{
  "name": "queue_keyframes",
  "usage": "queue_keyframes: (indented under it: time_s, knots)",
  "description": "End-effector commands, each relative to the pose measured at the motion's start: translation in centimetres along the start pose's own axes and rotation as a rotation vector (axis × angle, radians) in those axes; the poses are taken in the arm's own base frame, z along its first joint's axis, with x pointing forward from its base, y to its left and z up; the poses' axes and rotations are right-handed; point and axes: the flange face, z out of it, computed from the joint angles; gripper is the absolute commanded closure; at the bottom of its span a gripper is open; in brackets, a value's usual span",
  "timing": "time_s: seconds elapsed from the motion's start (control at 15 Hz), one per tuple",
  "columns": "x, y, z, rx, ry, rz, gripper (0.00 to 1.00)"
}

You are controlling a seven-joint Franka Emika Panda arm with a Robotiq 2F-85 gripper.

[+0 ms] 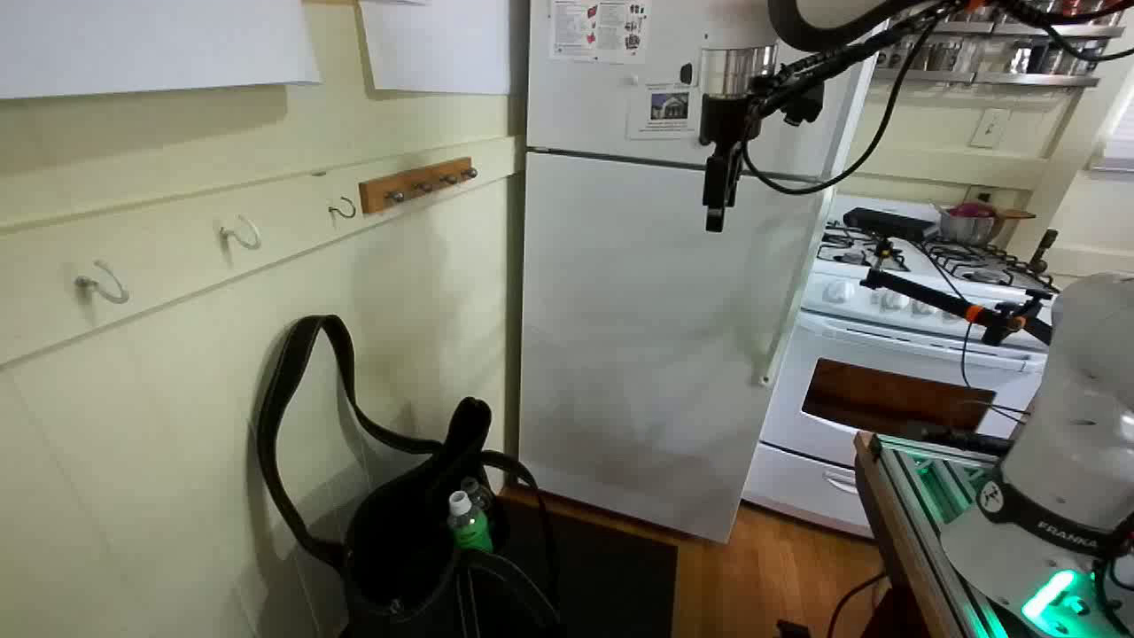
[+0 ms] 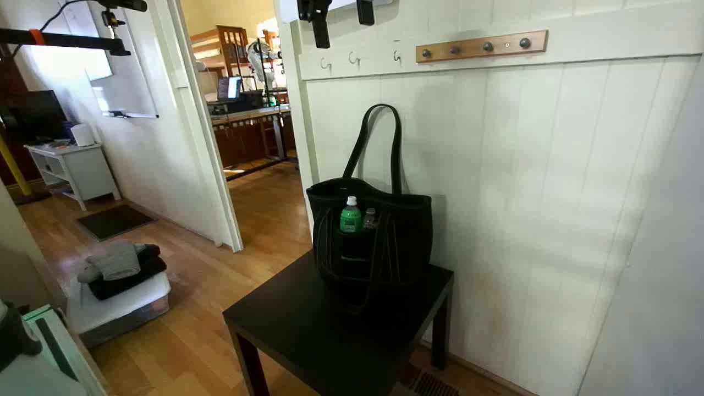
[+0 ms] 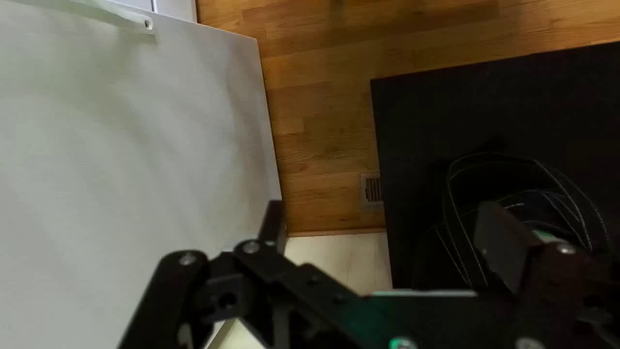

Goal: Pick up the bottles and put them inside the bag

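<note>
The gripper, jaws apart, stands at the upper edge of an exterior view. At frame centre, the green bottle and clear bottle sit upright, long axes near vertical, in the outer pocket of the bag. Only this view shows the table legs.

Reads "FRANKA" in pale capitals on the black band across the white robot arm. Too small to make out on the papers on the fridge.
</note>
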Motion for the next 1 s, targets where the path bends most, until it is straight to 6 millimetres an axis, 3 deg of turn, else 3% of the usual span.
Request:
queue_keyframes:
  time_s: [0.0, 0.4, 0.93]
  knots:
    - [0.0, 0.0, -0.1, 0.0, -0.001, 0.0, 0.0]
    - [0.0, 0.0, -0.1, 0.0, -0.001, 0.0, 0.0]
    - [3.2, -7.9, 2.9, 0.006, 0.194, -0.192, 0.0]
